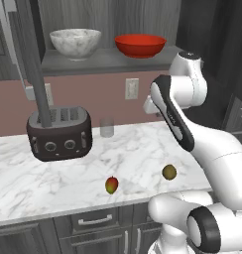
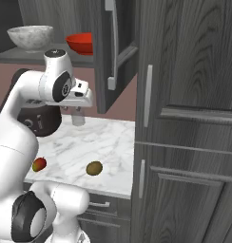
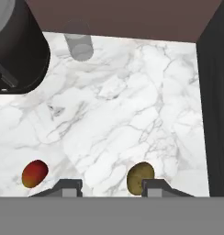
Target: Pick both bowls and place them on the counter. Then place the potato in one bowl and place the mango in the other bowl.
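The long white marble-patterned counter (image 1: 143, 149) with grey veins is hard and flat, so it will carry the bowls well, but smooth things may slide on it. Above it, on the dark grey shelf board (image 1: 108, 62), the two bowls stand side by side and apart. The wide white-grey marbled stone bowl (image 1: 75, 42) is probably heavy, stiff and breakable; I judge the best hold is on its rim, one finger inside and one outside. The wide glossy red bowl (image 1: 140, 45) looks lighter but slippery, and its shallow wall also asks for a rim hold. On the counter near its front edge lie the small red and yellow-green oval mango (image 1: 111, 185) and the small olive-brown oval potato (image 1: 169, 172), apart from each other; both are firm but rounded and may roll, so they should be taken across the middle. The two-finger gripper (image 3: 111, 186) hangs above the counter, its tips partly spread and holding nothing.
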{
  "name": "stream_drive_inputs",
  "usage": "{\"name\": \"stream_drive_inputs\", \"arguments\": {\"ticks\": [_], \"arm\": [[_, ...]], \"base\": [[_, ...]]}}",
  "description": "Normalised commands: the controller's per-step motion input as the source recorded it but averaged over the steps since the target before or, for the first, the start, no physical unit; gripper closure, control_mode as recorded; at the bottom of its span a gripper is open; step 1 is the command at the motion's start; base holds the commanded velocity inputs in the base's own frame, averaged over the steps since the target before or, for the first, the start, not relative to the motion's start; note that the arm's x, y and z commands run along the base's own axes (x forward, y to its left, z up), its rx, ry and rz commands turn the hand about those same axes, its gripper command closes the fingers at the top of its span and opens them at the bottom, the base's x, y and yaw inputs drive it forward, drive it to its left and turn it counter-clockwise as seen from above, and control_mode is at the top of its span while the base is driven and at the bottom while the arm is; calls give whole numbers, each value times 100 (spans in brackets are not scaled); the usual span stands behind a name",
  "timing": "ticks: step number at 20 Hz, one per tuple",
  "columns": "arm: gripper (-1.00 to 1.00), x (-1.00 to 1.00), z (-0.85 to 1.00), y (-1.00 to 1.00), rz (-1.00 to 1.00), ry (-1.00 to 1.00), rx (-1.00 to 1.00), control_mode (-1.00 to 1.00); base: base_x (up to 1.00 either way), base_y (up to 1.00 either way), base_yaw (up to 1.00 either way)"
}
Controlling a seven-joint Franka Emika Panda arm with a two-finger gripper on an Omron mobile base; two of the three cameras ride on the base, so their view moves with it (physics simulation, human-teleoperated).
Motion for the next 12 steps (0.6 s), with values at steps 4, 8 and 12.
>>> {"name": "stream_drive_inputs", "arguments": {"ticks": [4,8,12], "arm": [[-100,-6,0,-1,0,-2,0,-100],[-100,-19,4,-1,-1,-27,6,-100],[-100,-16,25,3,-21,-24,22,-100]], "base": [[0,0,0],[0,0,0],[0,0,0]]}}
